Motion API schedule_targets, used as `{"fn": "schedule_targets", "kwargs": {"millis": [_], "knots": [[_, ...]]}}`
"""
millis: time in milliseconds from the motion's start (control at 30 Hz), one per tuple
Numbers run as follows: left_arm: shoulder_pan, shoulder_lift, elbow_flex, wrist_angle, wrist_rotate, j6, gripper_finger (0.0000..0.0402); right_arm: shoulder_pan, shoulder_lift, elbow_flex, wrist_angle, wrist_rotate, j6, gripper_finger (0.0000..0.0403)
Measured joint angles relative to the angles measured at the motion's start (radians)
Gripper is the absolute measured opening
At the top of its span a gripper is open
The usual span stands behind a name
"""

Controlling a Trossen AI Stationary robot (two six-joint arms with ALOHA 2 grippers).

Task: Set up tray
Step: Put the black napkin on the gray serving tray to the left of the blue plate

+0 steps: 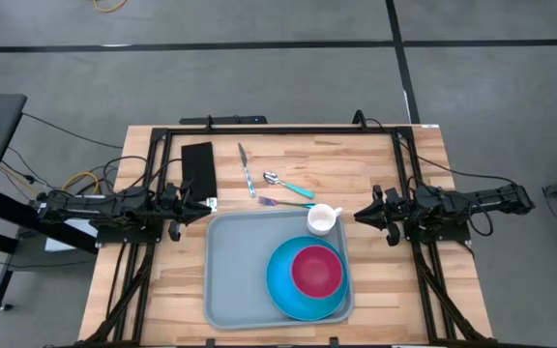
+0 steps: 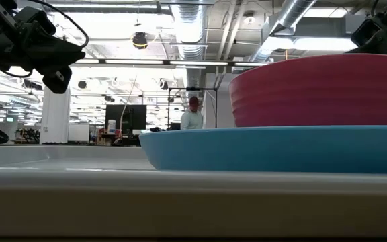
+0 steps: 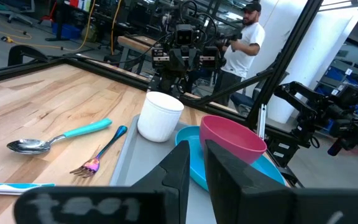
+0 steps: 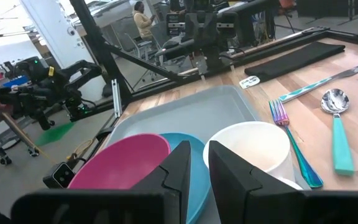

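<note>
The grey-blue tray (image 1: 245, 275) lies flat on the wooden table's near middle. On its right part rests a blue plate (image 1: 283, 290), and a pink bowl (image 1: 317, 271) stands in the plate. A white cup (image 1: 323, 219) stands upright at the tray's far right corner. Just beyond the tray's far rim, a fork (image 1: 283, 203), a spoon (image 1: 288, 186) and a knife (image 1: 247, 169) lie on the wood. My left gripper (image 1: 206, 205) waits at the tray's far left corner, shut and holding nothing. My right gripper (image 1: 361, 215) waits right of the cup, slightly open and holding nothing.
A black napkin (image 1: 199, 169) lies flat at the far left, beside the knife. A black frame (image 1: 278, 130) runs along the table's far and side edges. Bare wood shows at the far right (image 1: 366, 169). A person (image 3: 247, 37) stands in the room beyond the table.
</note>
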Motion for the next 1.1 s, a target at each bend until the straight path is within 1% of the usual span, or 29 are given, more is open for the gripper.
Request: {"fn": "schedule_targets", "kwargs": {"millis": [433, 500, 600, 733, 767, 833, 967, 1100], "knots": [[0.000, 0.000, 0.000, 0.000, 0.000, 0.000, 0.0036, 0.000, 0.000, 0.000, 0.000, 0.000, 0.000, 0.0051], [0.000, 0.000, 0.000, 0.000, 0.000, -0.025, 0.0036, 0.000, 0.000, 0.000, 0.000, 0.000, 0.000, 0.0051], [0.000, 0.000, 0.000, 0.000, 0.000, -0.174, 0.0036, 0.000, 0.000, 0.000, 0.000, 0.000, 0.000, 0.0051], [0.000, 0.000, 0.000, 0.000, 0.000, -0.539, 0.0036, 0.000, 0.000, 0.000, 0.000, 0.000, 0.000, 0.0051], [0.000, 0.000, 0.000, 0.000, 0.000, -0.610, 0.0036, 0.000, 0.000, 0.000, 0.000, 0.000, 0.000, 0.0051], [0.000, 0.000, 0.000, 0.002, -0.017, -0.663, 0.0036, 0.000, 0.000, 0.000, 0.000, 0.000, 0.000, 0.0051], [0.000, 0.008, 0.000, 0.019, -0.109, -0.675, 0.0036, 0.000, 0.000, 0.000, 0.000, 0.000, 0.000, 0.0051], [0.000, 0.008, 0.000, 0.018, -0.079, -0.784, 0.0036, 0.000, 0.000, 0.000, 0.001, 0.000, 0.000, 0.0051]]}}
